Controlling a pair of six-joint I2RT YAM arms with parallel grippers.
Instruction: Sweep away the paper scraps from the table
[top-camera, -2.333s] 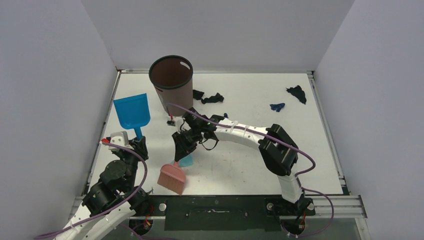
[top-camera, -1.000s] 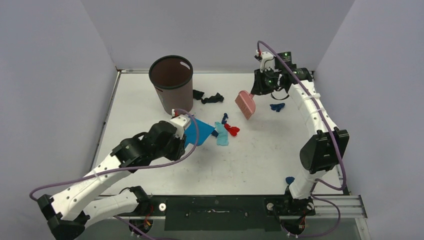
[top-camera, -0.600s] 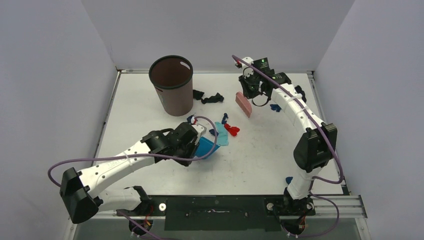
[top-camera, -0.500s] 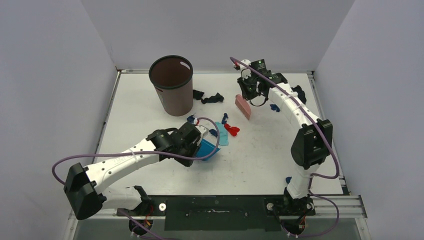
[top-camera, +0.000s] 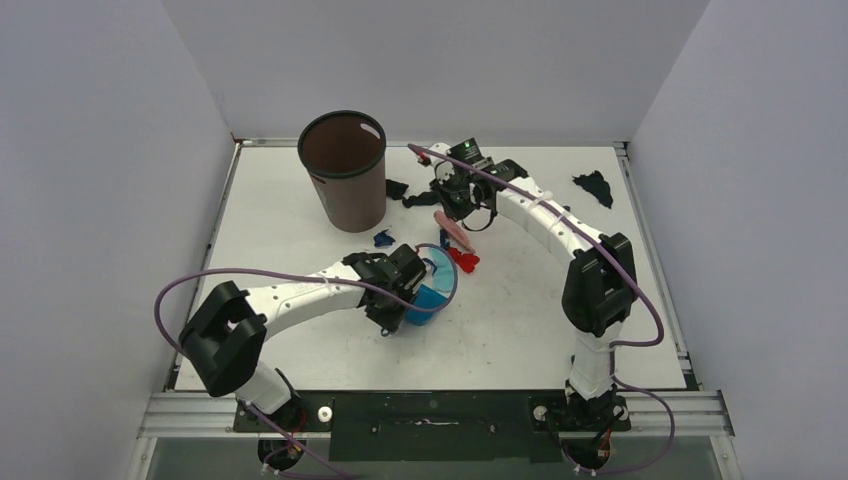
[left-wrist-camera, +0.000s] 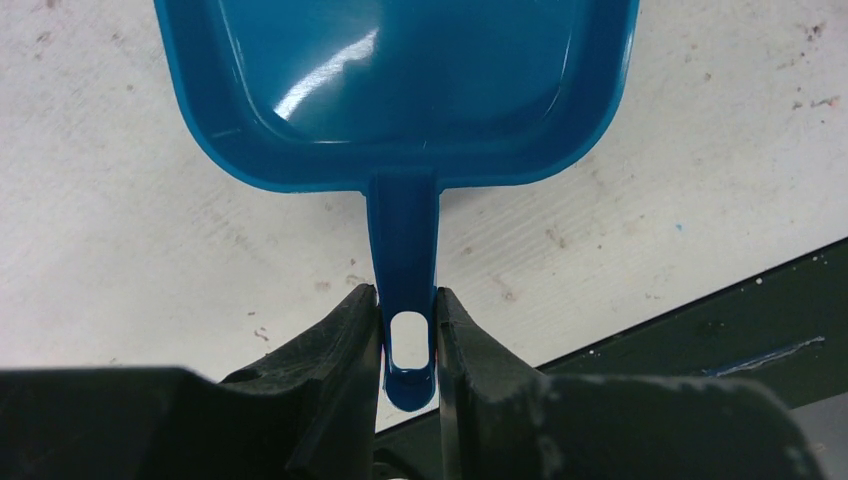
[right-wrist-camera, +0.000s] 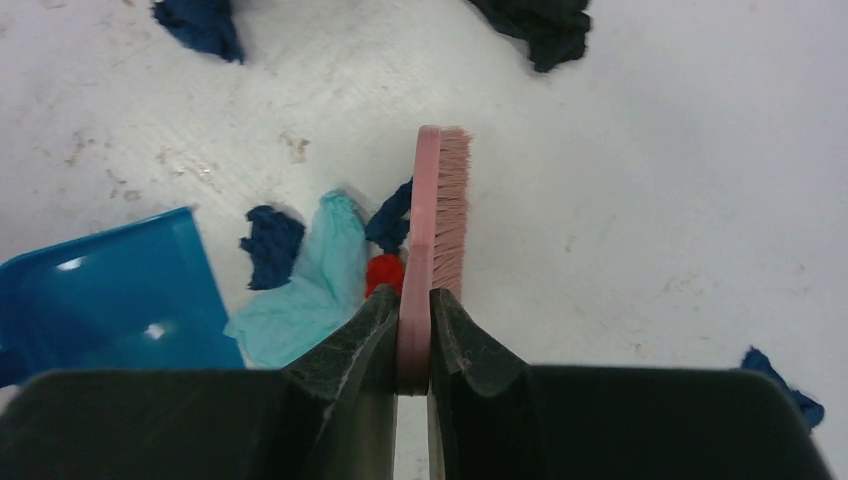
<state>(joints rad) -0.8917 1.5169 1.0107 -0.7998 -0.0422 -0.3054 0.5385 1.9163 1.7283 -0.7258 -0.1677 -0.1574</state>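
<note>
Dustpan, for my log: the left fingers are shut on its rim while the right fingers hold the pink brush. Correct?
Not the rim: left wrist view shows the left fingers shut on the dustpan handle. The right fingers hold the pink brush.

Pale lilac-grey panels on three sides: left wall (top-camera: 100, 200), far wall (top-camera: 430, 60), right wall (top-camera: 760, 200), boxing in the white table (top-camera: 500, 340). Light even, shadows soft. Dark base plate (top-camera: 430, 425) along near edge
</note>
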